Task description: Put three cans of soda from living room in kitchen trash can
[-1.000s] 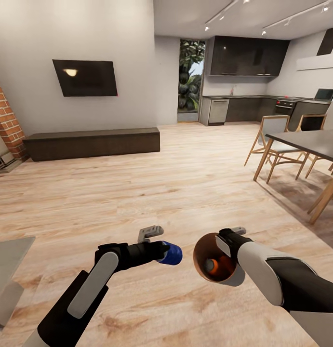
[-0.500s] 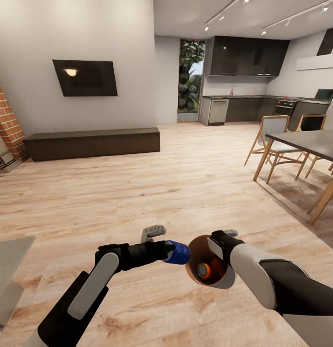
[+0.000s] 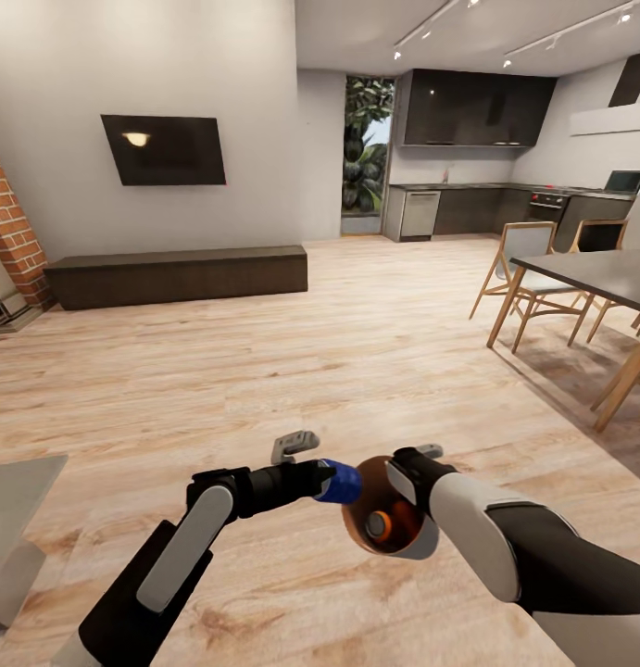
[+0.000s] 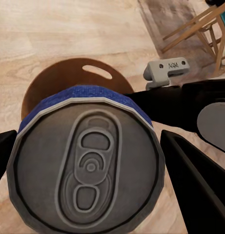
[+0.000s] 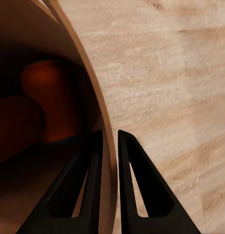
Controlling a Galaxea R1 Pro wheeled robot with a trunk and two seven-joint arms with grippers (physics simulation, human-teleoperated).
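far left in the head view: red-brick fireplace [image 3: 9,232] at the frame edge, then a black wall tv [image 3: 162,149] above a long low dark wood bench [image 3: 176,274]. pale corner of a table top [image 3: 14,491] low at the left edge. wooden floor [image 3: 310,352] across the middle.

left gripper [image 3: 333,482] clenched on a can of soda [image 3: 340,481] with a blue side, held sideways, its outer end touching or just at the rim of the trash can [image 3: 380,514]. in the left wrist view, silver-grey can top [image 4: 88,168] with pull tab between the two dark fingers [image 4: 195,180], copper-brown bin mouth [image 4: 58,83] with its oval handle cutout just behind.

just to the right, right gripper [image 5: 108,141] pinching the thin bin wall [image 5: 90,107], one finger inside, one outside. bin tilted, mouth facing the blue can, held above the floor. inside, an orange can [image 3: 398,523] with silver-grey end; dim orange shapes [image 5: 44,92] deep in the bin in the right wrist view, number not clear.

further right: dark dining table [image 3: 597,273] with wooden chairs [image 3: 528,269]. at the back right, the kitchen [image 3: 477,148] with glossy black upper cabinets, well apart from the arms.
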